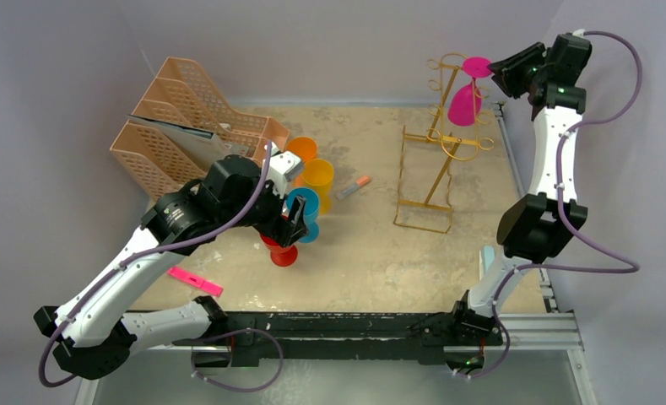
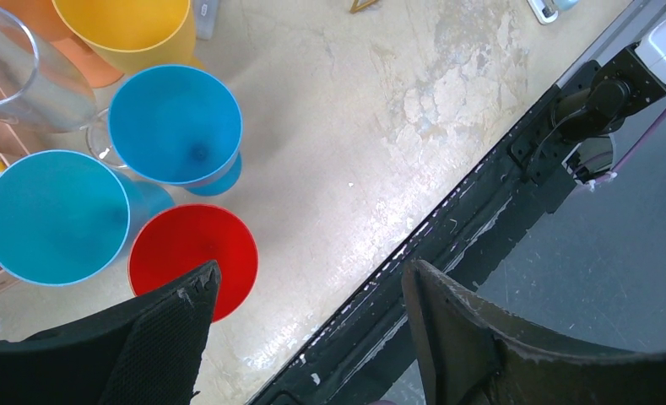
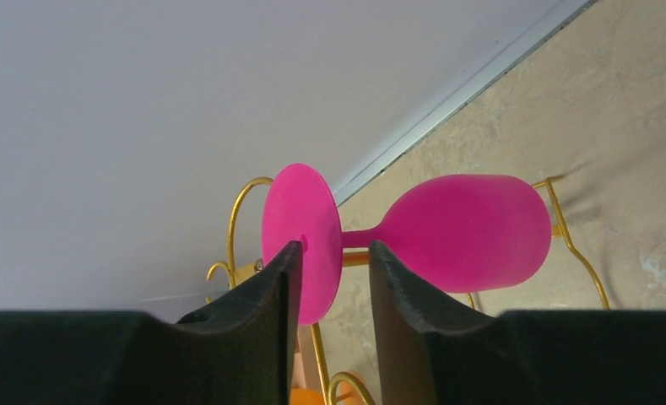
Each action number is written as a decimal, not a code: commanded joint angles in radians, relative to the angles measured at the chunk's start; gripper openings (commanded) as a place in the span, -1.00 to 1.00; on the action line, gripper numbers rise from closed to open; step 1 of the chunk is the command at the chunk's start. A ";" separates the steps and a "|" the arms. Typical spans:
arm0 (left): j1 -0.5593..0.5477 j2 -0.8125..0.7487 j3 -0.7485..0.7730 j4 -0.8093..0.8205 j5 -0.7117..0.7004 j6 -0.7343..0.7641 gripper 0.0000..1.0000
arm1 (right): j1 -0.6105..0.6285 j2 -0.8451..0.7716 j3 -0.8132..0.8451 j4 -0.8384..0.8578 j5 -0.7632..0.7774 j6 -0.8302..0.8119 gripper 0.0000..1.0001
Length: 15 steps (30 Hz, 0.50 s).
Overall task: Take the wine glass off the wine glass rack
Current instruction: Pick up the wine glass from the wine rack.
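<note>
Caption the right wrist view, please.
Right gripper, jaws apart, straddles the foot of the pink wine glass hanging on the gold rack.

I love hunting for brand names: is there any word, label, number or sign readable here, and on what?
None: no text can be read in any view.
The pink wine glass, gold rack, blue cup, red cup and peach organiser look plain; the small pink item is too small to tell.

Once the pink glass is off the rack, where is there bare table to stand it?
Best: the table between the wine glass rack's base and the near rail, right of the red cup. A narrower gap: between the orange marker and the rack. Crowded: the cups beside the peach organiser, under the left gripper.
</note>
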 commanded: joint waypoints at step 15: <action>-0.001 0.007 0.028 0.029 0.002 -0.017 0.55 | -0.001 -0.007 0.014 0.052 -0.126 0.038 -0.41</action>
